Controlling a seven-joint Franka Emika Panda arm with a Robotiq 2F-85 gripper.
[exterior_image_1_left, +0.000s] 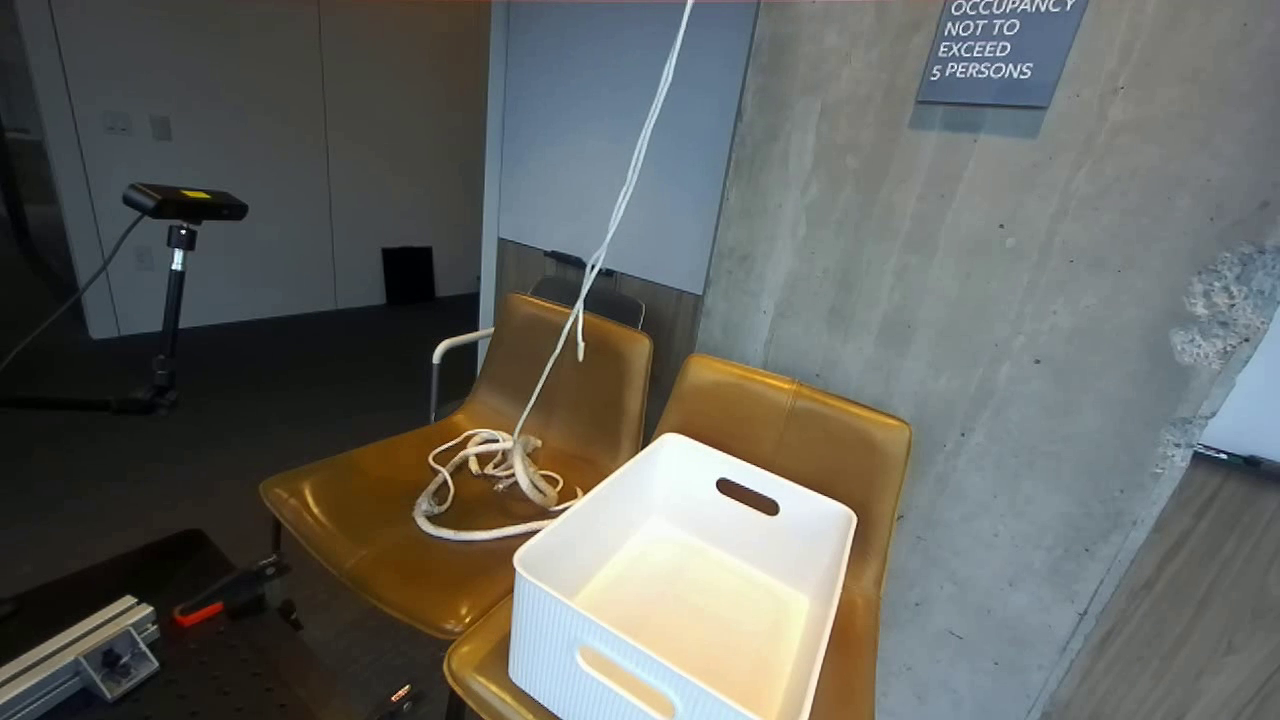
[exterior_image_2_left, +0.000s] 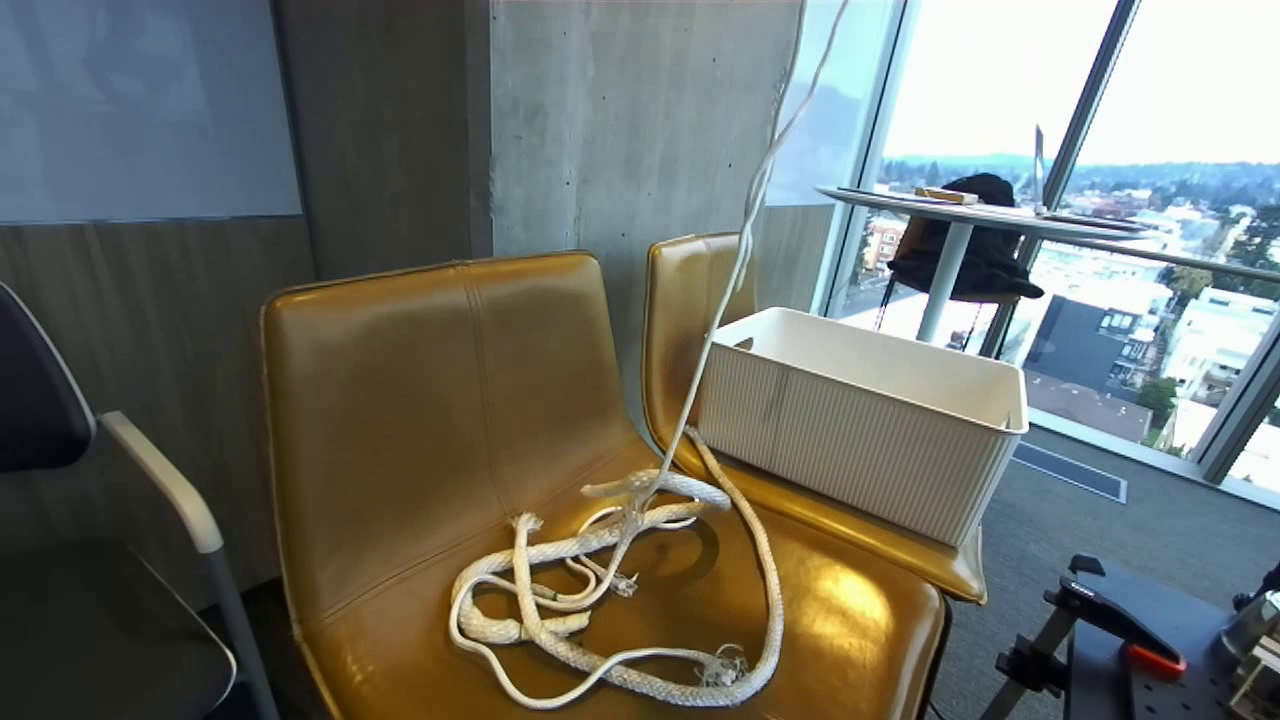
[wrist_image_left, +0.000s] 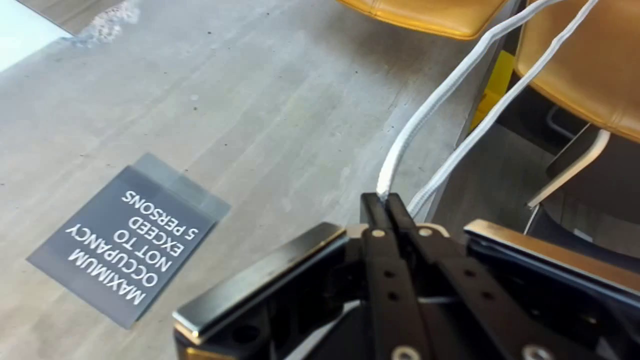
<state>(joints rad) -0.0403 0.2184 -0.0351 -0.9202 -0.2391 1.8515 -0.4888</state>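
My gripper (wrist_image_left: 384, 202) is shut on a white rope (wrist_image_left: 422, 117), gripping it between the fingertips in the wrist view. A second strand of rope passes just behind the right fingertip. In both exterior views the gripper is out of frame above; the thin rope (exterior_image_1_left: 625, 185) (exterior_image_2_left: 745, 240) hangs down from the top edge. Its lower part lies in a loose tangle with thicker white rope (exterior_image_1_left: 470, 533) (exterior_image_2_left: 772, 590) on a tan chair (exterior_image_1_left: 370, 500) (exterior_image_2_left: 385, 420). A white ribbed bin (exterior_image_1_left: 545, 625) (exterior_image_2_left: 840, 445) stands on the neighbouring tan chair (exterior_image_1_left: 850, 430); its visible floor is bare.
A concrete wall (exterior_image_1_left: 1000, 300) with an occupancy sign (wrist_image_left: 132, 240) rises behind the chairs. A camera on a stand (exterior_image_1_left: 185, 203) and an aluminium profile (exterior_image_1_left: 80, 655) are at an exterior view's left. A round table (exterior_image_2_left: 960, 212) stands by the windows. A dark armchair (exterior_image_2_left: 100, 600) stands beside the rope chair.
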